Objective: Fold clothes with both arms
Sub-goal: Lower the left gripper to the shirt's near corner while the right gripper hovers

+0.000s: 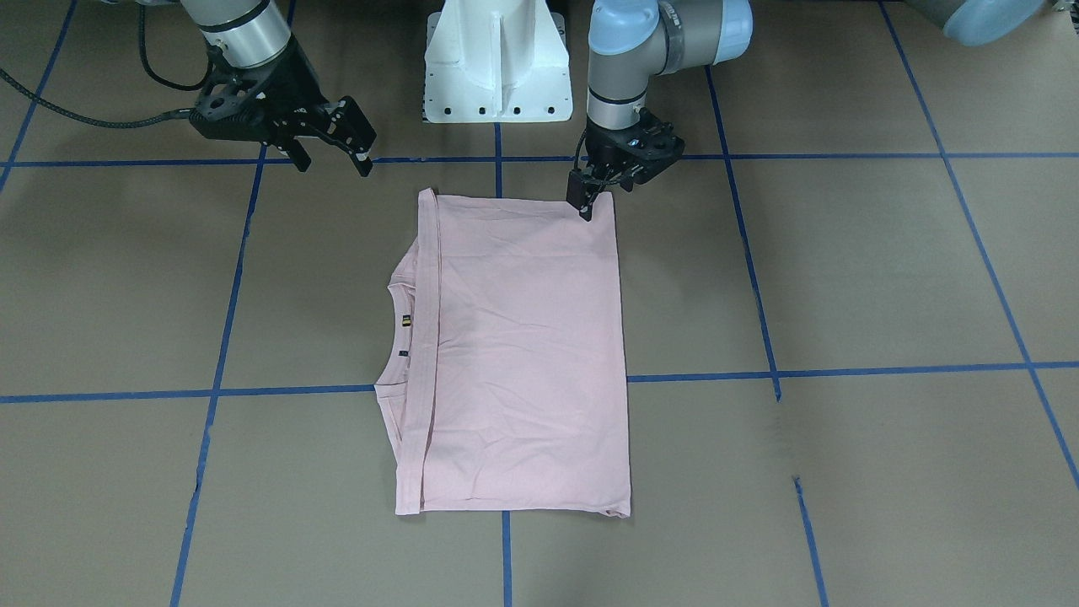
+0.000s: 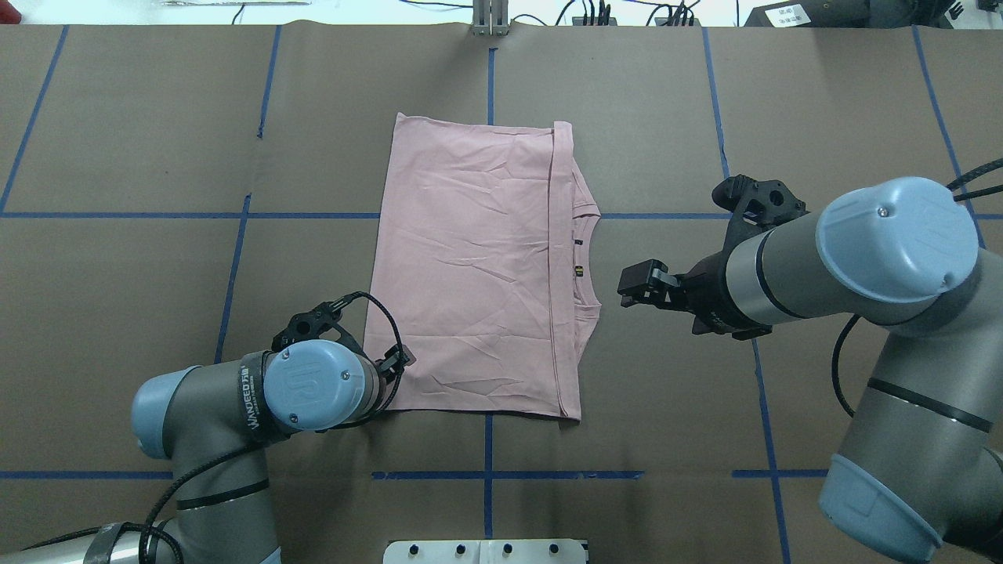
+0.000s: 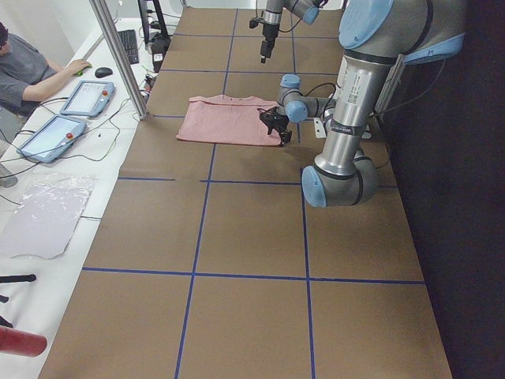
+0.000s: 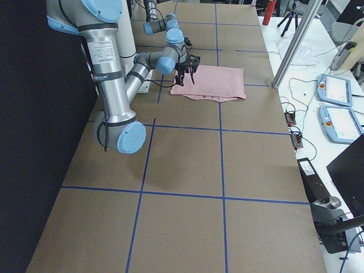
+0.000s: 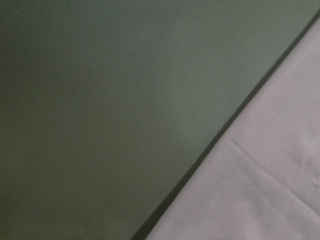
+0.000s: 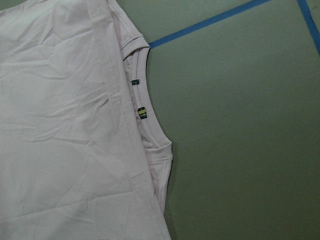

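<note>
Pale pink T-shirt (image 1: 523,354) folded into an upright rectangle, lying flat at the centre of the front-facing view on the brown counter (image 1: 843,278), which is ruled into squares by blue tape lines (image 1: 843,155). The upper layer is plain pink and lightly creased, with no print showing. Along the rectangle's left edge in this view a stitched hem band (image 1: 432,337) runs from top to bottom. Beyond it the rounded neckline (image 1: 394,337) and the shoulder parts of the lower layer protrude. Small labels (image 6: 142,112) sit inside the collar, one dark and one dark with a yellow stripe. The left gripper (image 1: 587,206), at upper centre-right, points down at the shirt's upper right corner with its tip at the fabric edge; it is open and does not pinch the cloth. The left wrist view shows only a diagonal shirt edge against the counter. The right gripper (image 1: 334,165), at upper left, is apart from the shirt, its fingers spread and holding nothing.
</note>
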Available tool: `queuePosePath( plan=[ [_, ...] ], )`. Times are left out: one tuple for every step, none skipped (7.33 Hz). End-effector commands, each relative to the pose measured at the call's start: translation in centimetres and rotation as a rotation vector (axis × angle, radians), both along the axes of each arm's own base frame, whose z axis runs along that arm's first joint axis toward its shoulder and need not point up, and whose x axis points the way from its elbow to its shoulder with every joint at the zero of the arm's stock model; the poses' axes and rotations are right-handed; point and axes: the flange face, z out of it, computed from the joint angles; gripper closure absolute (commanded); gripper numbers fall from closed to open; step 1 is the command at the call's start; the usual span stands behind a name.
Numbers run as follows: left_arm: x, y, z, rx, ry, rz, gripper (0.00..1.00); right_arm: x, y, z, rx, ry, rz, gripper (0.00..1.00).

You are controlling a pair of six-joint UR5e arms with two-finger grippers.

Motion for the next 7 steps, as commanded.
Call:
queuePosePath(
  plan=[
    [-0.13, 0.21, 0.08, 0.001, 0.004, 0.001, 0.0, 0.13, 0.05, -0.2, 0.002, -0.004, 0.0, 0.0],
    [-0.25, 0.21, -0.12, 0.003, 0.008, -0.002, 0.0, 0.29, -0.03, -0.18, 0.002, -0.004, 0.003, 0.0],
    [-0.23, 0.21, 0.04, 0.003, 0.005, -0.001, 0.0, 0.38, -0.06, -0.24, 0.003, -0.005, 0.005, 0.0],
    [-0.27, 0.22, -0.02, 0.005, 0.006, 0.0, 0.02, 0.34, 0.01, -0.16, 0.002, -0.004, 0.003, 0.0],
    [-0.27, 0.22, -0.02, 0.003, 0.007, -0.002, 0.11, 0.33, 0.0, -0.24, 0.003, -0.005, 0.003, 0.0],
    [-0.22, 0.4, -0.09, -0.003, 0.01, -0.006, 0.27, 0.42, -0.01, -0.3, 0.003, -0.007, 0.003, 0.0],
    [-0.17, 0.47, -0.09, -0.005, 0.01, -0.009, 0.35, 0.42, -0.01, -0.3, 0.003, -0.007, 0.003, 0.0]
  ],
)
